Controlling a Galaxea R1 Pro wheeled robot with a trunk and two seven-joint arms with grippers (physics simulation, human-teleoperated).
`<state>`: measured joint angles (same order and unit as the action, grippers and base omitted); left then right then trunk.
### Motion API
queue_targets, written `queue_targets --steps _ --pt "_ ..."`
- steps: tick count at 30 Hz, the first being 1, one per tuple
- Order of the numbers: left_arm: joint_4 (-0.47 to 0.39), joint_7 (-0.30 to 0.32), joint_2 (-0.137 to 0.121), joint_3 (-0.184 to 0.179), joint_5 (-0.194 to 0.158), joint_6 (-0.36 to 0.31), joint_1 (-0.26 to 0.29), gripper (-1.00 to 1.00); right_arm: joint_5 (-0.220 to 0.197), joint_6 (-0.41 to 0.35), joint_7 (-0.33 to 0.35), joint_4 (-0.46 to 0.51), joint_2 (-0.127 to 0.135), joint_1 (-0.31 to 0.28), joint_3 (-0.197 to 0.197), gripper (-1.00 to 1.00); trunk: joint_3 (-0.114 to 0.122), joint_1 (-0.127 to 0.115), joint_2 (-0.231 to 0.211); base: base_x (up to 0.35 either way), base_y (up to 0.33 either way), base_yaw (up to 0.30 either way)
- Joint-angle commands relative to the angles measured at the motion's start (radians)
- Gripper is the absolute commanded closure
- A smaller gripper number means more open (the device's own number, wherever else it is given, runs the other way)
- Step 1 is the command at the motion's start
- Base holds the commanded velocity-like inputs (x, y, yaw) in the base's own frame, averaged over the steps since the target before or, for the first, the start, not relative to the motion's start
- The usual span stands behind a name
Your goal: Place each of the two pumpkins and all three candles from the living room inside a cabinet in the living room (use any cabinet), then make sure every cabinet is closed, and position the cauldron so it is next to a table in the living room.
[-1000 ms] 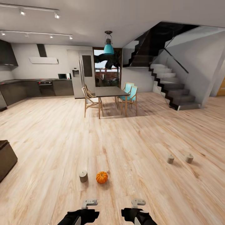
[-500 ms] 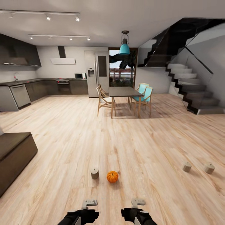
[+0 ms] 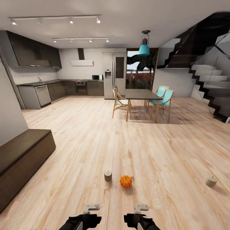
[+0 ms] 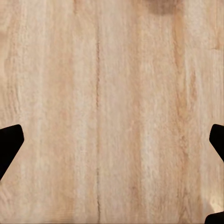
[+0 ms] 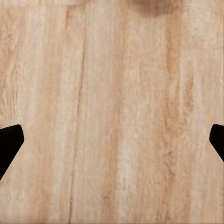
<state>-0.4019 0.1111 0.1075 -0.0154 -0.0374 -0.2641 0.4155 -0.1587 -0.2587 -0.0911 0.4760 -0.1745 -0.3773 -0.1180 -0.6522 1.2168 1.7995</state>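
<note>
From the head cam I've got both arms low at the bottom edge, left tool (image 3: 92, 207) and right tool (image 3: 141, 208) side by side, hovering over bare floor (image 3: 153, 150). In the wrist cams the left tool (image 4: 112, 140) and right tool (image 5: 112, 140) show fingertips (image 4: 9, 144) far out at opp. edges w/ nothing but wood planks between, so both are released and empty.

Task stuff: one pumpkin (image 3: 126, 181) sits on the floor just ahead of the tools, approx. centre, slightly to the right. A candle (image 3: 108, 175) stands upright just beside it on its left, not touching as far as I can tell. A 2nd candle (image 3: 210, 181) stands on the floor well apart, far right near the frame edge.

Cabinet (image 3: 22, 159): long low dark-brown unit along the left side, against a pale wall; top is flat, and from this angle I can't tell if the fronts are shut.

Bkgd: dining desk (image 3: 142, 94) w/ dark top and wooden legs, wood chair (image 3: 119, 99) on its left, teal chairs (image 3: 164, 97) on its right, teal pendant lamp (image 3: 144, 48) above. Kitchen w/ grey cupboards (image 3: 57, 91) and a fridge (image 3: 114, 75) at the back left, dark staircase (image 3: 210, 83) at the right.
</note>
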Motion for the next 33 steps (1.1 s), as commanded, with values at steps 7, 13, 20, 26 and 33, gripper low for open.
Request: queue_targets --steps 7,13,20,26,33 --pt "-0.002 0.001 0.0 -0.001 -0.004 -0.006 0.0 -1.0 -0.008 -0.005 -0.009 0.001 0.0 0.0 -0.006 -1.0 -0.001 0.0 0.0 0.0 0.0 0.289" --pt "-0.002 0.0 0.0 -0.001 -0.003 -0.006 0.0 -1.0 -0.008 -0.001 -0.009 0.0 0.0 0.0 -0.006 -1.0 -0.001 0.0 0.0 0.0 0.0 0.289" --pt "-0.002 0.001 0.0 -0.001 -0.003 -0.006 0.0 -1.0 -0.008 -0.001 -0.009 0.0 0.0 0.0 -0.006 -1.0 -0.001 0.0 0.0 -0.048 0.0 0.289" --pt "-0.002 0.001 0.0 -0.001 -0.004 -0.006 0.0 -1.0 -0.008 -0.001 -0.009 0.0 0.0 0.0 -0.006 -1.0 -0.001 0.0 0.0 -0.02 0.0 0.289" --pt "-0.002 0.002 0.0 -0.001 -0.004 -0.006 0.0 -1.0 -0.008 -0.001 -0.009 -0.001 0.0 0.0 -0.006 -1.0 -0.001 0.0 0.0 -0.003 0.0 0.289"
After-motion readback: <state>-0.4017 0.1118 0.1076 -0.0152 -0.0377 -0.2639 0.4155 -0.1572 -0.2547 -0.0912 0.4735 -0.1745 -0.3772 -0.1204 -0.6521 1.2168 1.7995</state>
